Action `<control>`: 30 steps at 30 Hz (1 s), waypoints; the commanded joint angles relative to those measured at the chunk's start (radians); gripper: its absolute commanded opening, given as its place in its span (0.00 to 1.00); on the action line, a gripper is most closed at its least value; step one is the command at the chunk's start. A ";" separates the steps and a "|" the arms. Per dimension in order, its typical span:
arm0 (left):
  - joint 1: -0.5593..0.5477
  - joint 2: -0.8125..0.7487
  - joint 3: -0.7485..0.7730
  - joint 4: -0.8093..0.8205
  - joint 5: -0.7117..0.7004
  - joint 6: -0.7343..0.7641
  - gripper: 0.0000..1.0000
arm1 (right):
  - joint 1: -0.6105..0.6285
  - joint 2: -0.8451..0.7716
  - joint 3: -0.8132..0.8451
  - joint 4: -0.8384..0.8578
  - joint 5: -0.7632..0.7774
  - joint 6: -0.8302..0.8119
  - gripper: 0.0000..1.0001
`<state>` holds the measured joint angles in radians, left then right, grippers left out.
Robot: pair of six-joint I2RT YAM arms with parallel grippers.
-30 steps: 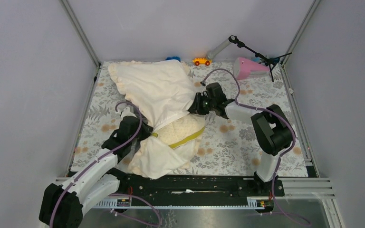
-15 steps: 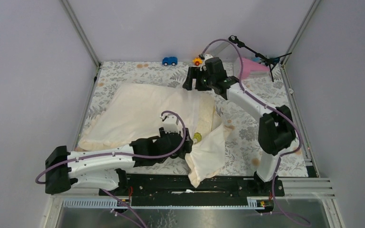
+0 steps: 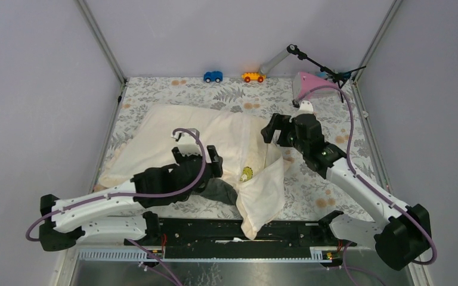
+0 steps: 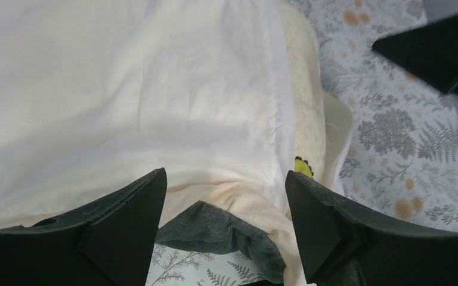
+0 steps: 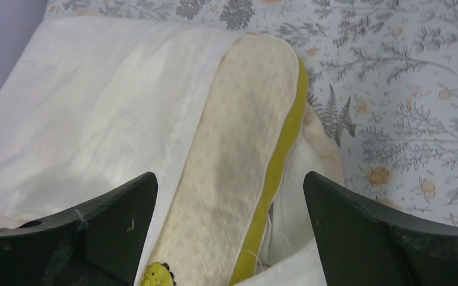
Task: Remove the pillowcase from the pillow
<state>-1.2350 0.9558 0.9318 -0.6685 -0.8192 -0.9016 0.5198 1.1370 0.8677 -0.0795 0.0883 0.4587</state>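
Observation:
The cream-white pillowcase (image 3: 173, 134) lies spread flat on the floral mat, still over most of the pillow (image 3: 255, 152). The pillow's quilted pale-yellow end (image 5: 238, 137) with its yellow-green band (image 5: 277, 167) and yellow logo (image 3: 246, 174) sticks out of the case's right opening. A loose cream flap (image 3: 263, 196) trails toward the front rail. My left gripper (image 3: 206, 159) hovers open over the case's near edge (image 4: 125, 89), holding nothing. Above the bare pillow end, my right gripper (image 3: 276, 130) is also open and empty.
A dark grey cloth piece (image 4: 226, 238) pokes out under the case's near corner (image 3: 220, 192). A blue toy car (image 3: 213, 76), an orange toy car (image 3: 252, 77), a pink object (image 3: 310, 85) and a microphone stand (image 3: 316, 62) line the far edge. Metal rails (image 3: 244, 229) run along the front.
Both grippers have opened. The right arm came back from the far edge to above the pillow's exposed end. The left gripper shifted left and away from the flap.

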 commanded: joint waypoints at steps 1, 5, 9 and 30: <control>0.000 -0.033 0.107 -0.019 -0.070 0.106 0.79 | 0.002 -0.078 -0.112 0.044 -0.024 0.062 1.00; 0.000 0.019 0.170 -0.018 -0.091 0.162 0.79 | 0.002 -0.154 -0.228 0.065 -0.028 0.069 1.00; 0.000 0.126 0.233 0.007 -0.098 0.228 0.79 | 0.002 -0.196 -0.301 0.086 -0.031 0.093 1.00; 0.233 0.554 0.290 0.225 0.490 0.317 0.71 | 0.002 -0.082 -0.347 0.267 -0.186 0.205 0.88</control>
<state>-1.0241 1.5143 1.2526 -0.5430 -0.5014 -0.5865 0.5198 1.0080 0.5255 0.1040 -0.0525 0.6327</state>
